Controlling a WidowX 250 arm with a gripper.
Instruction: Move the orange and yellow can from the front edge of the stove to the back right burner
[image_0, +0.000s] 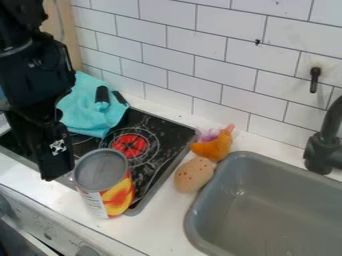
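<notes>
Can't tell your gripper's (57, 170) opening or hold; can (105, 182) beside it, near counter's (157, 227) front edge, likely stiff, slick: grasp mid-sides.

No legible print or labels.

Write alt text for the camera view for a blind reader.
A robot's black hand hangs beside a fruit-labeled can at the front of a stovetop. Behind lies a teal cloth; a speckled tan object and an orange toy sit by a gray sink.
</notes>
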